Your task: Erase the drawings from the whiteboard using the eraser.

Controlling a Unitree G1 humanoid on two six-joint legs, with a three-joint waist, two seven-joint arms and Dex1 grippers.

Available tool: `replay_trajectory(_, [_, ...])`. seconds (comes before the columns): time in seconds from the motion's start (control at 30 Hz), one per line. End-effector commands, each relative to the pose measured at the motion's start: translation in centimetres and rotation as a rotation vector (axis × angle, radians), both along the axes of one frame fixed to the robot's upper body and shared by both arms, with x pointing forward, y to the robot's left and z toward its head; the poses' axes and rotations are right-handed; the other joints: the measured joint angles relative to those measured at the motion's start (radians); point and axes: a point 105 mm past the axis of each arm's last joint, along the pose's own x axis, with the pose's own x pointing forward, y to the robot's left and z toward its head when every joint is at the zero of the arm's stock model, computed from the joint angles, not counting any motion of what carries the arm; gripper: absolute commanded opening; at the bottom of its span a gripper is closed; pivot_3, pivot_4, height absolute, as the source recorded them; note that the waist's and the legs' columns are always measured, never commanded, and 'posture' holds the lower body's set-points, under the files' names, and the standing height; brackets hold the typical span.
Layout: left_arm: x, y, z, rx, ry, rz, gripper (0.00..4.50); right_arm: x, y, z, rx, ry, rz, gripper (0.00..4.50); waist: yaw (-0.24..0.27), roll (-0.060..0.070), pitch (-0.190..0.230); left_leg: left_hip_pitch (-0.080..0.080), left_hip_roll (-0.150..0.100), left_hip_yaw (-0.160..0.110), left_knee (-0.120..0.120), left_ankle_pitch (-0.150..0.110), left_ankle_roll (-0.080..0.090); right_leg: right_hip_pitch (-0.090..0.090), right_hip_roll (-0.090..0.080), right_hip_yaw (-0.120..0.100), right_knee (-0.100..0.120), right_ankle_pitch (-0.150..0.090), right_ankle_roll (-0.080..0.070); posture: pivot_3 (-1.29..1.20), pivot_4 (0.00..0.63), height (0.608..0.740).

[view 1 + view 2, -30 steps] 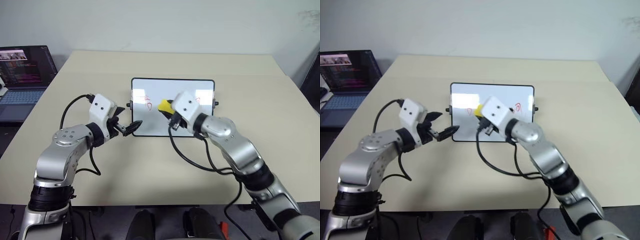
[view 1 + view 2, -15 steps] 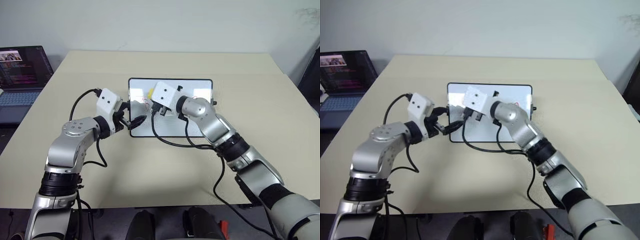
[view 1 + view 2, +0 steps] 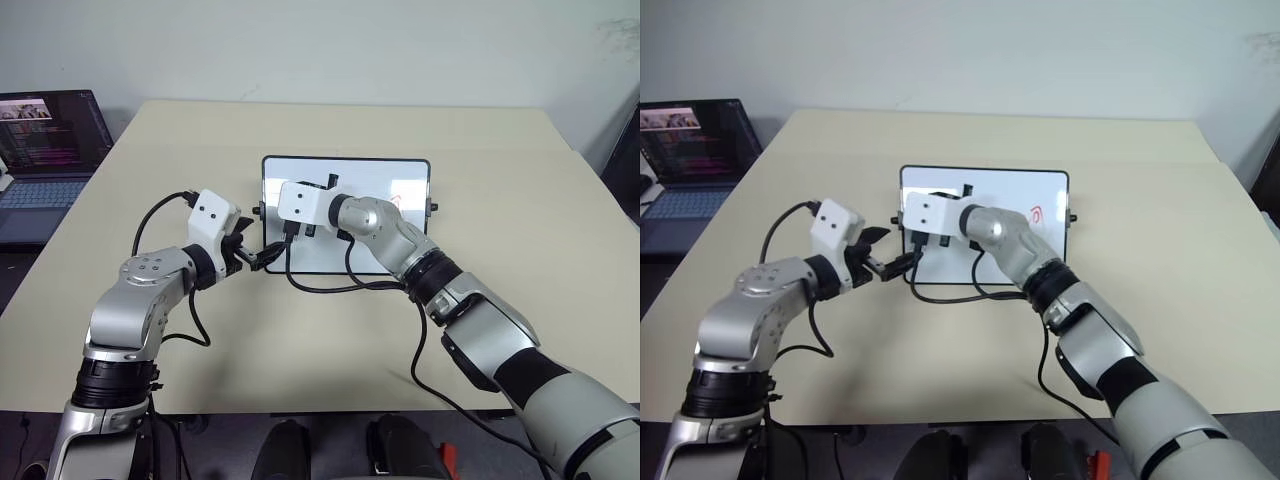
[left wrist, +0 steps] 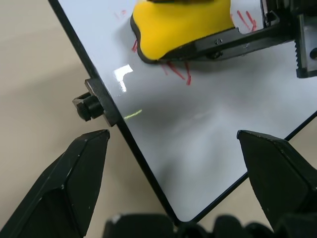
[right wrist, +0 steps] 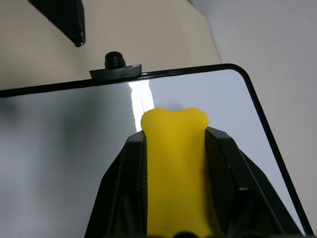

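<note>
Clamped in my right tool (image 5: 173,163), the yellow eraser (image 4: 181,25) presses flat on the whiteboard (image 3: 400,175) near its left edge, over red drawings (image 4: 176,69), so a wipe should take them. Left tool (image 4: 173,163) stands wide open, its 2 fingers straddling the board's near left corner, holding nothing, likely to brace it on the table (image 3: 300,330). 1 red scribble (image 3: 1038,213) waits at the right.

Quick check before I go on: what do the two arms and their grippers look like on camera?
Both arms are glossy silver-grey shells with black bands at the joints. Each wrist carries a white boxy housing with small dark dots. A loose black cable loops from each wrist back along the forearm. The left gripper and the right gripper each have two matte black, wedge-shaped fingers.
</note>
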Motion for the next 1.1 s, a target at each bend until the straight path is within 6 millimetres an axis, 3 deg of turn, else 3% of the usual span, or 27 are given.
replay_trajectory(0.03, [-0.2, -0.1, 1.6, -0.001, -0.059, -0.010, 4.50, 0.7, -0.6, 0.6, -0.013, -0.039, -0.033, 1.27, 0.000, 0.000, 0.000, 0.000, 0.000, 0.000, 0.000, 0.000, 0.000, 0.000, 0.000, 0.000, 0.001, 0.000, 0.000, 0.00, 0.150, 0.740])
replay_trajectory(0.17, [-0.2, -0.3, 1.7, 0.003, -0.061, -0.015, 4.50, 1.0, 0.3, 3.1, 0.076, -0.118, -0.046, 1.27, -0.001, 0.000, 0.000, 0.000, 0.000, 0.000, 0.001, 0.000, 0.000, 0.000, 0.000, 0.000, 0.002, 0.001, -0.001, 0.00, 0.150, 0.740])
replay_trajectory(0.27, [-0.1, -0.4, 1.7, 0.004, -0.062, -0.021, 4.50, 0.8, 1.0, 3.6, 0.101, -0.129, -0.035, 1.27, -0.001, 0.000, 0.000, 0.000, 0.000, 0.000, 0.001, 0.000, 0.000, 0.000, 0.000, 0.000, 0.003, 0.001, -0.001, 0.00, 0.150, 0.740])
replay_trajectory(0.53, [-0.2, -0.7, 1.7, 0.003, -0.064, -0.028, 4.50, 0.8, 0.3, -0.1, -0.040, -0.038, -0.019, 1.27, -0.002, 0.000, 0.000, 0.000, 0.000, 0.000, 0.000, 0.000, 0.000, 0.000, 0.000, 0.000, 0.000, 0.001, -0.001, 0.00, 0.150, 0.740])
replay_trajectory(0.63, [-0.2, -0.7, 1.7, 0.004, -0.066, -0.030, 4.50, 0.7, 0.2, -0.6, -0.069, -0.029, -0.013, 1.27, -0.002, 0.000, 0.000, 0.000, 0.000, 0.000, 0.000, 0.000, 0.000, 0.000, 0.000, 0.000, 0.001, 0.001, -0.001, 0.00, 0.150, 0.740])
replay_trajectory(0.9, [-0.2, -1.0, 1.8, 0.007, -0.068, -0.040, 4.50, 1.7, 0.0, 3.2, 0.026, -0.195, -0.070, 1.27, -0.001, 0.000, 0.000, 0.001, 0.000, 0.000, 0.001, 0.000, -0.001, 0.000, 0.000, 0.000, 0.003, 0.001, -0.001, 0.00, 0.150, 0.740])
replay_trajectory(0.97, [-0.2, -1.0, 1.8, 0.007, -0.069, -0.042, 4.50, 1.7, -0.1, 2.7, -0.003, -0.180, -0.066, 1.27, -0.001, 0.000, 0.000, 0.001, 0.000, 0.000, 0.001, 0.000, -0.001, 0.000, 0.000, 0.000, 0.003, 0.001, -0.001, 0.00, 0.150, 0.740])
replay_trajectory(1.1, [-0.2, -1.0, 1.8, 0.008, -0.069, -0.046, 4.50, 1.1, -0.1, -0.6, -0.123, -0.080, -0.021, 1.27, -0.002, 0.000, 0.000, 0.001, 0.000, 0.000, 0.000, 0.000, 0.000, 0.000, 0.000, 0.000, 0.002, 0.001, -0.001, 0.00, 0.150, 0.740])
